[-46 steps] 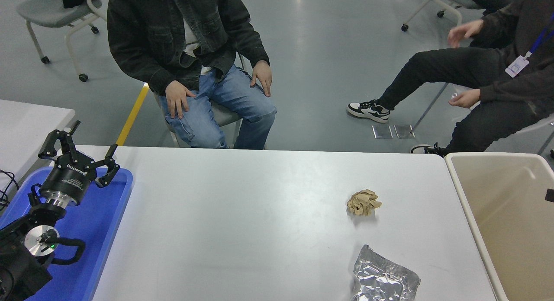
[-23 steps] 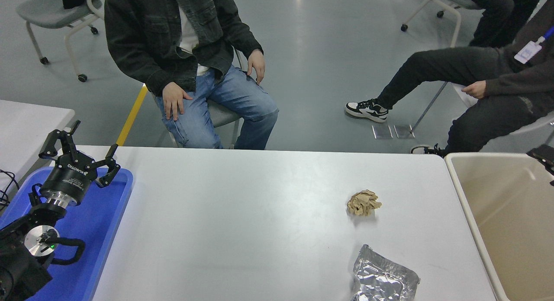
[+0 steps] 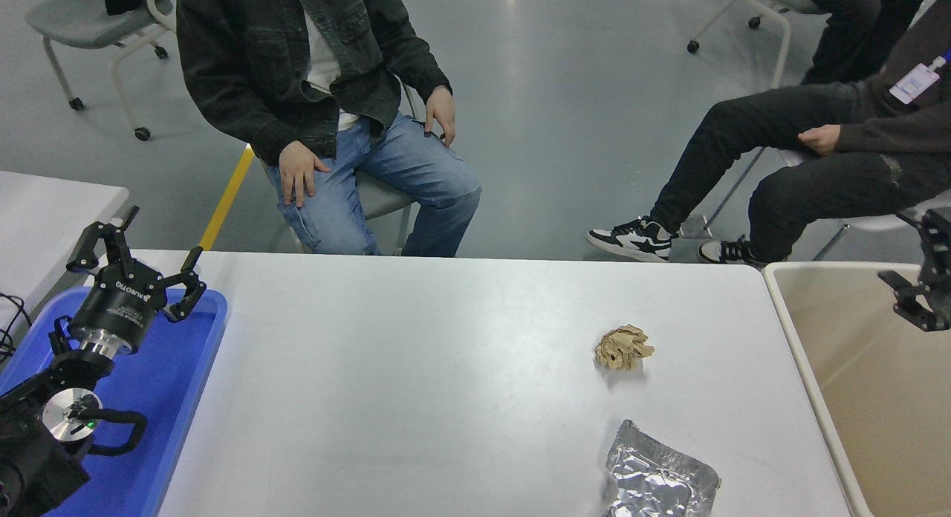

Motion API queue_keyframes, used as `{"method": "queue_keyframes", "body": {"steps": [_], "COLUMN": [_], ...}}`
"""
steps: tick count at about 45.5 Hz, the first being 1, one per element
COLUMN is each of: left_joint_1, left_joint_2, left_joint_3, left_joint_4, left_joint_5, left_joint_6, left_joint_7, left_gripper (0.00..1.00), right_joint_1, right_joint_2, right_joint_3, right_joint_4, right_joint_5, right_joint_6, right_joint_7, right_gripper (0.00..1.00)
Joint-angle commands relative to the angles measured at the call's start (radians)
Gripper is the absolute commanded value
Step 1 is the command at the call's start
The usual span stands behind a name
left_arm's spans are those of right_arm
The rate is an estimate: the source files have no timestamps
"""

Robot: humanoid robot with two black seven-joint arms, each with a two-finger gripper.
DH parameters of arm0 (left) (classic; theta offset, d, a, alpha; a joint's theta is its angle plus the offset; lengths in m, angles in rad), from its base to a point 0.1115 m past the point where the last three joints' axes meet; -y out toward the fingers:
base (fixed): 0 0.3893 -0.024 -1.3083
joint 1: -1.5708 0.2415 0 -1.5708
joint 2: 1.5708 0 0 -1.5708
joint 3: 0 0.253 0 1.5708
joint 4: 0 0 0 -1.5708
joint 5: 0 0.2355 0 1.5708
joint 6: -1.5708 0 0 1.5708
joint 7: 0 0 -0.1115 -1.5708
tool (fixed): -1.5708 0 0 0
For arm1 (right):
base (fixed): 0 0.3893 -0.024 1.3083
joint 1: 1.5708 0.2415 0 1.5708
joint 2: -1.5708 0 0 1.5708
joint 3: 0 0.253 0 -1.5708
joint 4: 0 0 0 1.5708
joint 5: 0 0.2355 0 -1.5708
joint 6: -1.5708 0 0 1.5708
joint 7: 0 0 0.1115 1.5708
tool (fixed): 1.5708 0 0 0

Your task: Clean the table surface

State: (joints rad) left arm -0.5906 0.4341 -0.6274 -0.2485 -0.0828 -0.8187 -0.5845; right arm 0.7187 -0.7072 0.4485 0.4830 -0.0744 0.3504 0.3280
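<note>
The white-grey table surface point(image 3: 416, 376) fills the middle of the head view. On it lie a crumpled brown paper ball point(image 3: 622, 348) right of centre and a crumpled silver foil wrapper point(image 3: 657, 475) at the front edge below it. My right gripper point(image 3: 915, 268) comes in at the right edge, over the beige bin, well to the right of the paper ball; its fingers point(image 3: 895, 284) stand apart and hold nothing. My left gripper point(image 3: 137, 249) is parked open over the blue tray at the lower left.
A blue plastic tray point(image 3: 189, 368) lies at the table's left end. A beige rectangular bin point(image 3: 854, 398) stands against the right end. One person point(image 3: 319, 79) sits at the far side, another person point(image 3: 839, 153) at the far right. A second table point(image 3: 44, 212) is at left.
My right gripper has come into view at the right edge, higher and further in over the bin. The person at the far right has shifted a foot toward the table and lowered a hand.
</note>
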Motion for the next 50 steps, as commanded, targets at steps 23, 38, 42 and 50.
{"method": "queue_keyframes", "body": {"steps": [23, 38, 42, 50], "left_joint_1": [0.0, 0.0, 0.0, 0.0], "left_joint_2": [0.0, 0.0, 0.0, 0.0], "left_joint_3": [0.0, 0.0, 0.0, 0.0], "left_joint_4": [0.0, 0.0, 0.0, 0.0], "left_joint_5": [0.0, 0.0, 0.0, 0.0], "left_joint_6": [0.001, 0.001, 0.001, 0.001], "left_joint_7": [0.0, 0.0, 0.0, 0.0], "left_gripper": [1.0, 1.0, 1.0, 1.0], "right_joint_1": [-0.033, -0.117, -0.153, -0.177], "right_joint_2": [0.23, 0.25, 0.189, 0.166], "right_joint_3": [0.174, 0.168, 0.168, 0.15], "right_joint_4": [0.012, 0.178, 0.293, 0.365], "right_joint_5": [0.119, 0.119, 0.119, 0.093], "right_joint_6": [0.036, 0.03, 0.028, -0.092], "right_joint_7": [0.072, 0.14, 0.14, 0.143], "right_gripper": [1.0, 1.0, 1.0, 1.0]}}
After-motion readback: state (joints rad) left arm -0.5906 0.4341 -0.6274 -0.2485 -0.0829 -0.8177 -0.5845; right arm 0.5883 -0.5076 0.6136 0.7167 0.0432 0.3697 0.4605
